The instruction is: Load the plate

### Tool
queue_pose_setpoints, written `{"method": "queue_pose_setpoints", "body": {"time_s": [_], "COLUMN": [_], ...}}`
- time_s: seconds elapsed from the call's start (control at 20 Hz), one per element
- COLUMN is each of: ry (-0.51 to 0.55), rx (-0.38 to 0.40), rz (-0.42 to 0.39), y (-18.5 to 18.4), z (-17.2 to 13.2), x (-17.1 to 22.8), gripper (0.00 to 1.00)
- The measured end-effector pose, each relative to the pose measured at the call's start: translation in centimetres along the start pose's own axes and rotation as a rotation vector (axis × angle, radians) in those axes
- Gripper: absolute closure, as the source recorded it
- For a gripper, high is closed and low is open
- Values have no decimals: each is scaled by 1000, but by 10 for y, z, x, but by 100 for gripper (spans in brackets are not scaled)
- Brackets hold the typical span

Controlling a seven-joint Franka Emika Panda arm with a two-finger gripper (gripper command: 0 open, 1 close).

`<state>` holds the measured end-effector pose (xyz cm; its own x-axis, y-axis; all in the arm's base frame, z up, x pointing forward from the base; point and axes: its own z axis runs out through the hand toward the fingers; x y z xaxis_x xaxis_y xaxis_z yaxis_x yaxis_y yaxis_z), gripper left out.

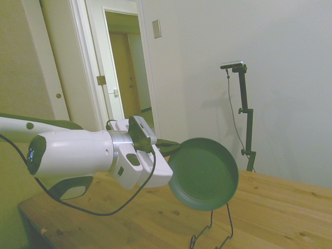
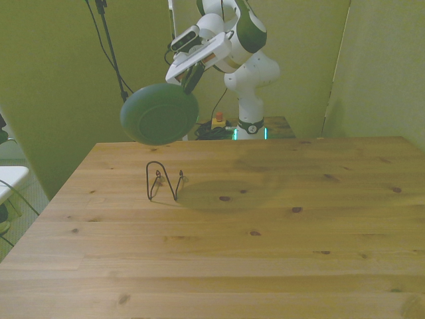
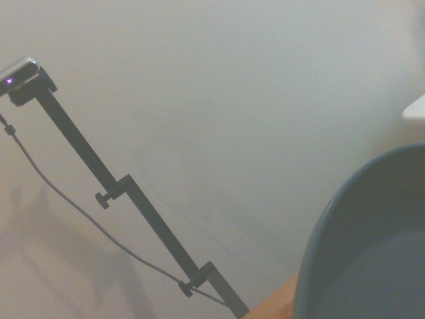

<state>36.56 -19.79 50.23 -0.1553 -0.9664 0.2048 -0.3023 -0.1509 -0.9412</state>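
The dark teal-green plate (image 1: 203, 173) (image 2: 159, 114) hangs in the air, tilted nearly on edge, well above the wooden table (image 2: 265, 226). My gripper (image 1: 168, 148) (image 2: 191, 78) is shut on the plate's rim at its upper edge. Below the plate stands a thin black wire rack (image 1: 212, 233) (image 2: 164, 181) on the tabletop, with a clear gap between it and the plate's lowest edge. In the wrist view the plate (image 3: 372, 246) shows only as a curved rim and part of its inside.
The wire rack sits toward the front view's left, near the table's far edge. A pale wall and an open doorway (image 1: 127, 67) lie behind the arm in the side view.
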Motion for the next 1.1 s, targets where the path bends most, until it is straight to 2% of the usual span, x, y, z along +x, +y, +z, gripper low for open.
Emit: {"method": "queue_pose_setpoints", "body": {"time_s": [0.2,0.4,0.65,1.1], "ry": [6,-11,-39,-69], "rx": [30,76,146,181], "rz": [1,6,46,62], "y": [20,37,54,65], "z": [16,26,21,9], "x": [4,25,45,41], "gripper": [100,100,100,100]}}
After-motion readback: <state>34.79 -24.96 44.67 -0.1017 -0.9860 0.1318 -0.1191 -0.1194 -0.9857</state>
